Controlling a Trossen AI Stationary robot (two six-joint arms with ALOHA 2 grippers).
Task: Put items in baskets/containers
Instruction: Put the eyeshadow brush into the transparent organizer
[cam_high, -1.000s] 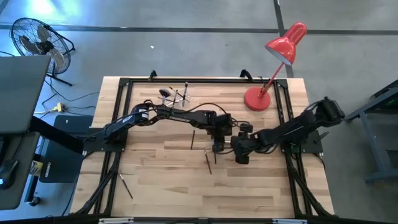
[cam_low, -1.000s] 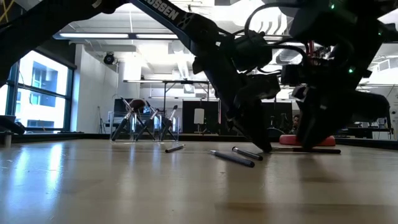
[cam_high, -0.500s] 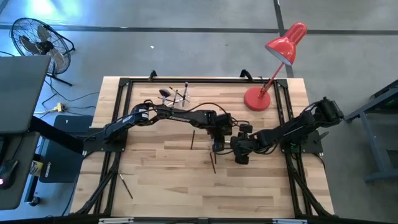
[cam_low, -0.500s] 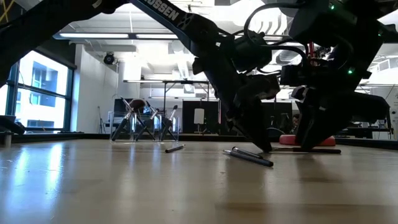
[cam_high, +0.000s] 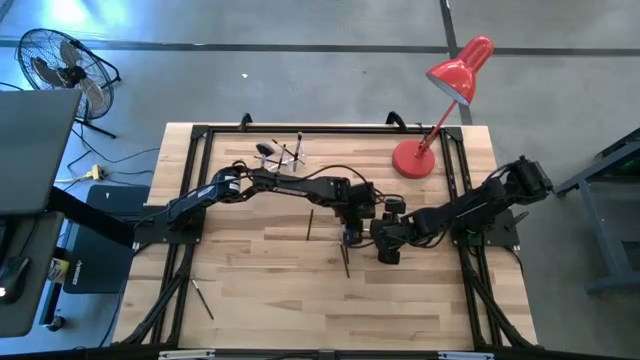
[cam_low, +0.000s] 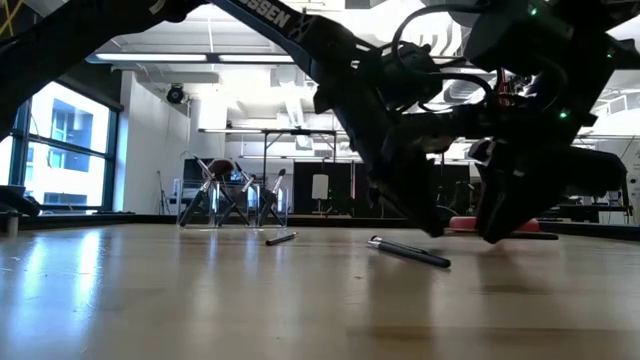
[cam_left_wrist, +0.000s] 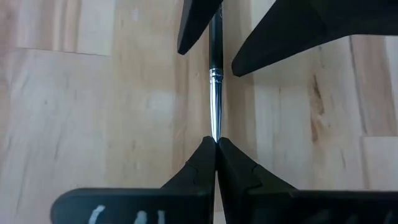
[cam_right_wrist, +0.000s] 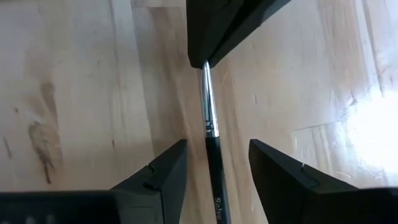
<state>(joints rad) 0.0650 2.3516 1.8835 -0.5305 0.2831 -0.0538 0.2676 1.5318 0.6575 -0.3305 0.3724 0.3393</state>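
A slim brush (cam_high: 346, 258) with a dark handle and a silver ferrule lies mid-table, also seen in the low view (cam_low: 410, 252). My left gripper (cam_left_wrist: 216, 142) points down at its ferrule end, shut on it. My right gripper (cam_right_wrist: 214, 165) is open, its fingers standing on either side of the dark handle (cam_right_wrist: 214, 180) without touching it. The clear holder (cam_high: 283, 153) stands near the far edge with several brushes leaning in it. Four more brushes lie flat on the table: one (cam_high: 310, 225) left of the grippers, two close together near the grippers, one (cam_high: 203, 298) near the left front. My left gripper pinches the brush between its two fingertips at the silver ferrule (cam_left_wrist: 216, 127), at the brush's far end; the tip itself is hidden under the fingers. The fingers come from above, pointing down. The handle runs away from them toward the right, low over the table (cam_low: 440, 262).
The red desk lamp stands with its base (cam_high: 413, 159) at the far right of the table. A black frame (cam_high: 200, 135) runs round the tabletop. Both arms crowd the centre close together. Bare wood (cam_high: 270, 300) lies toward the near edge.
The held brush has been lifted slightly. My left gripper has risen slightly with it. My right gripper has stayed open beside it.
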